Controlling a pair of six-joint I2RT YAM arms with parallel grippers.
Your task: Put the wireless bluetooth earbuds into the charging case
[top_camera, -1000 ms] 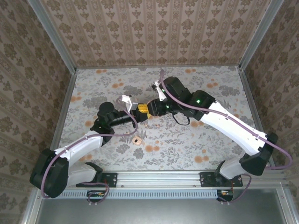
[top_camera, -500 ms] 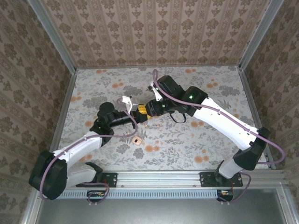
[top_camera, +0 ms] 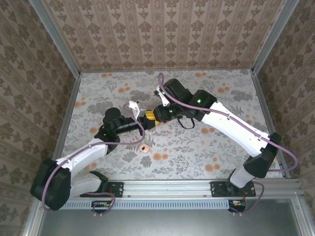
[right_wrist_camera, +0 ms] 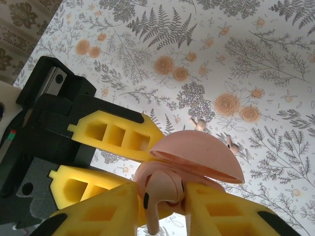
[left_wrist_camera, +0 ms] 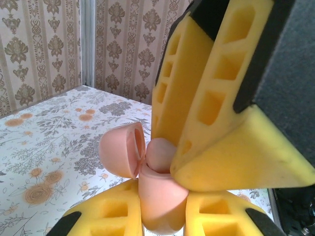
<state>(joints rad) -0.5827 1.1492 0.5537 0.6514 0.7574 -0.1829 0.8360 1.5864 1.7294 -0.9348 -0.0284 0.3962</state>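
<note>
The left fingers [left_wrist_camera: 106, 209] are clamping the lower body of the pink case [left_wrist_camera: 160, 196], holding it up off the floral worktop [top_camera: 206, 147] near the middle of the enclosure. The case's lid [left_wrist_camera: 119, 150] is standing open, tilted to one side. The right fingers [right_wrist_camera: 98, 211] are closing around an earbud [right_wrist_camera: 162, 189] at the mouth of the case. Its rounded head is sitting at the opening under the raised lid, and its stem is pointing back between the fingers. In the overhead view the two arms are meeting tip to tip above the worktop. A small round pink piece [top_camera: 143, 147] is lying on the worktop near the left arm. Two tiny pale bits [right_wrist_camera: 199, 125] are lying on the worktop beneath the case, too small to identify.
</note>
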